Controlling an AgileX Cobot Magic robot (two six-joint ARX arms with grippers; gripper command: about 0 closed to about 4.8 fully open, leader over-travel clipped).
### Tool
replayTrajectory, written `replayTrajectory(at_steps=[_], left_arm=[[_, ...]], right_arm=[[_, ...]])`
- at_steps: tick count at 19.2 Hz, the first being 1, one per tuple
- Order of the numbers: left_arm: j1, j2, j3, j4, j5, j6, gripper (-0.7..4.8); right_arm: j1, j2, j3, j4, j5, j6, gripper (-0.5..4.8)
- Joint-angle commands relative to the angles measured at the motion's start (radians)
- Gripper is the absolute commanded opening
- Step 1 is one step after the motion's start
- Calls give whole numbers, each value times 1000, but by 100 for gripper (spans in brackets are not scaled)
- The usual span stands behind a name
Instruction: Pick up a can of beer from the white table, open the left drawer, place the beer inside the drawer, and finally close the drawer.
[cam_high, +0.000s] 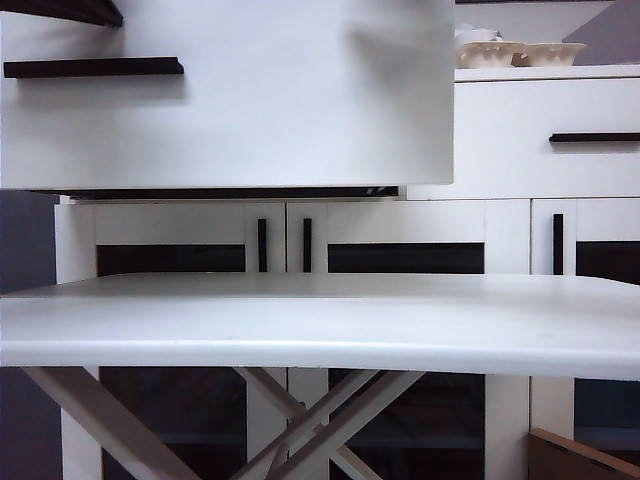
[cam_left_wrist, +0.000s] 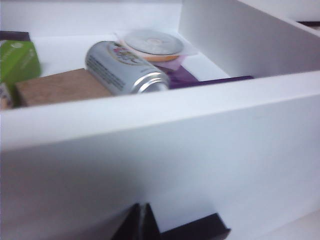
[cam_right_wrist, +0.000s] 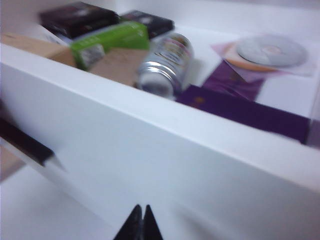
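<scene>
The left drawer (cam_high: 230, 110) stands pulled out, its white front filling the upper left of the exterior view, black bar handle (cam_high: 92, 67) on it. The can of beer (cam_left_wrist: 125, 67) lies on its side inside the drawer, also shown as the can (cam_right_wrist: 165, 62) in the right wrist view. My left gripper (cam_left_wrist: 139, 207) is shut and empty, its tips close to the drawer front (cam_left_wrist: 160, 150) beside the handle (cam_left_wrist: 197, 231). My right gripper (cam_right_wrist: 140, 209) is shut and empty too, close to the drawer front (cam_right_wrist: 165, 165). The white table (cam_high: 320, 320) spans the foreground. Only the tip of my left gripper shows in the exterior view.
Inside the drawer lie a green box (cam_left_wrist: 17, 60), a brown board (cam_left_wrist: 60, 86), a disc in a sleeve (cam_left_wrist: 152, 44), a purple booklet (cam_right_wrist: 240, 107) and dark boxes (cam_right_wrist: 77, 17). The twin drawer (cam_high: 545, 135) sits at right, with bowls (cam_high: 520, 52) on the cabinet top.
</scene>
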Motion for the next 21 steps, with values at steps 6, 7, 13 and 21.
replayTrajectory(at_steps=[6,7,13,21], left_arm=[[4,28,-2,107,-82,5,-6],[4,35,-2,126,-82,5,-6],[4,95,-2,193,-82,5,-6],[4,185,-2,368,-82,5,-6]], right_arm=[[-2,55,2,85,2,2,-5],[-2,59,2,100,2,2,-5],[-32,71,2,201,-2,-13,-5],[-114,129,3,259,-3,-17,-5]])
